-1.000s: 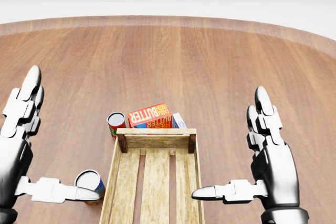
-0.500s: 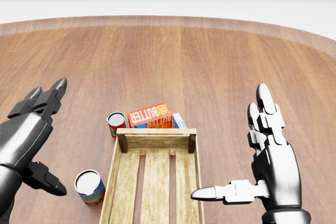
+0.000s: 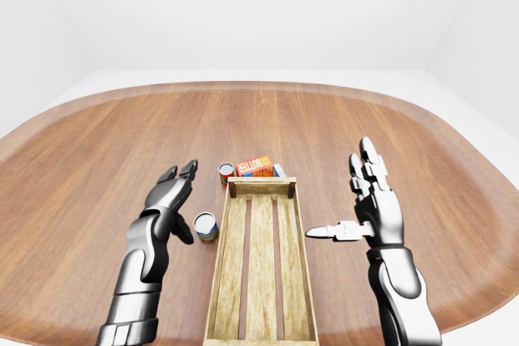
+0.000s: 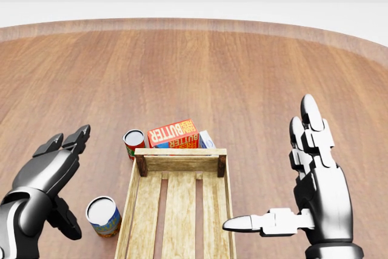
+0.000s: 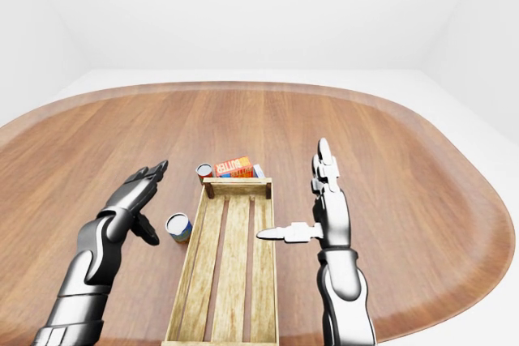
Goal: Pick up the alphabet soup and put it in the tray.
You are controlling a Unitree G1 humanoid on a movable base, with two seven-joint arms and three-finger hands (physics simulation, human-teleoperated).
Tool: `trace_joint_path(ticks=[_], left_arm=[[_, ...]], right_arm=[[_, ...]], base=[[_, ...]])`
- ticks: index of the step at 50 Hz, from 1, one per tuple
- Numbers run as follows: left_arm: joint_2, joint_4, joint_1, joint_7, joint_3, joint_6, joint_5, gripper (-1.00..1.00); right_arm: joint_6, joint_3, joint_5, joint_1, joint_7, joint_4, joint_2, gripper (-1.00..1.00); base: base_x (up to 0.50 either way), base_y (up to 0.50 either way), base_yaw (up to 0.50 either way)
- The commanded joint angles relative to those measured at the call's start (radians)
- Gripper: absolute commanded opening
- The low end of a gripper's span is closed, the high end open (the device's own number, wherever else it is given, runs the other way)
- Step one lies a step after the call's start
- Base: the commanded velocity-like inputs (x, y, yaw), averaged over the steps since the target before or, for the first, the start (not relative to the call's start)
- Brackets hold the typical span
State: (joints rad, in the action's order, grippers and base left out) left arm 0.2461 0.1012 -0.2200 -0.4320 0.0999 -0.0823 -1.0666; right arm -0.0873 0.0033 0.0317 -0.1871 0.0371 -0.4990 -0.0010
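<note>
Big rounded wooden table (image 4: 242,77) with a slatted wooden tray (image 4: 180,204) sitting low in the middle of the head view, nothing inside it. Left of the tray, near its bottom-left side, an upright can with a silver lid and blue-ish label (image 4: 103,215), label too small to read, so can't say for sure that's the alphabet soup. Further up, just beside the tray's top-left corner, a second upright can (image 4: 133,142) with a red and green label, also unreadable. Could be either one tbh. Right behind the tray's top wall, an orange-red box (image 4: 173,133) lying flat with "BUTTER" readable on it, printed right way up from this angle, smaller text too blurry. Next to that, a bit of a pale blue-white carton (image 4: 206,140) peeking out, no legible writing. Left hand (image 4: 51,177) hanging over the table left of the silver-lidded can, fingers spread apart, close to the can but not touching, gripping nothing. Right hand (image 4: 303,192) up to the right of the tray, fingers pointing straight up and thumb sticking out toward the tray, wide apart, empty too.
</note>
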Motion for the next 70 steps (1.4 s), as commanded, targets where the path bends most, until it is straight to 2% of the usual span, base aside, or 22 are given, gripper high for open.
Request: trace_joint_path(ticks=[1,7,12,16,27,34,41,45,48,56,70], left_arm=[[-0.002,0.219,-0.041,0.101,-0.041,0.024,0.012,1.00],[-0.006,0.284,-0.052,0.137,-0.061,0.034,0.018,1.00],[-0.007,0.372,-0.071,0.186,-0.077,0.052,0.019,1.00],[-0.010,0.446,-0.106,0.221,-0.087,0.054,0.025,1.00],[-0.005,0.651,-0.190,0.301,-0.112,0.084,0.051,1.00],[-0.006,0.720,-0.215,0.333,-0.128,0.086,0.048,1.00],[-0.010,0.866,-0.266,0.402,-0.146,0.111,0.049,1.00],[-0.016,0.931,-0.281,0.462,-0.165,0.090,0.031,1.00],[-0.017,0.955,-0.289,0.475,-0.169,0.093,0.029,1.00],[-0.013,0.979,-0.314,0.484,-0.170,0.078,0.030,1.00],[-0.008,1.026,-0.340,0.495,-0.169,0.088,0.047,1.00]], right_arm=[[0.000,-0.004,-0.002,-0.005,-0.001,-0.006,0.001,1.00],[0.000,-0.007,-0.004,-0.002,-0.002,0.001,0.001,1.00],[0.000,-0.013,-0.008,-0.005,0.000,-0.004,0.001,1.00],[0.000,-0.013,-0.009,-0.004,0.001,-0.007,0.001,1.00],[0.000,-0.015,-0.011,-0.002,0.001,-0.005,0.002,1.00],[0.000,-0.016,-0.013,-0.006,0.001,-0.009,0.001,1.00],[0.000,-0.018,-0.014,-0.008,0.002,-0.011,0.002,1.00],[0.000,-0.015,-0.013,-0.008,0.000,-0.013,0.003,1.00],[0.000,-0.013,-0.012,-0.006,0.000,-0.006,0.003,1.00],[0.000,-0.016,-0.016,-0.005,0.002,-0.004,0.001,1.00],[0.000,-0.011,-0.011,0.005,-0.002,0.019,0.001,1.00]], base=[[0.00,0.00,0.00],[0.00,0.00,0.00],[0.00,0.00,0.00],[0.00,0.00,0.00],[0.00,0.00,0.00],[0.00,0.00,0.00],[0.00,0.00,0.00],[0.00,0.00,0.00],[0.00,0.00,0.00],[0.00,0.00,0.00],[0.00,0.00,0.00]])
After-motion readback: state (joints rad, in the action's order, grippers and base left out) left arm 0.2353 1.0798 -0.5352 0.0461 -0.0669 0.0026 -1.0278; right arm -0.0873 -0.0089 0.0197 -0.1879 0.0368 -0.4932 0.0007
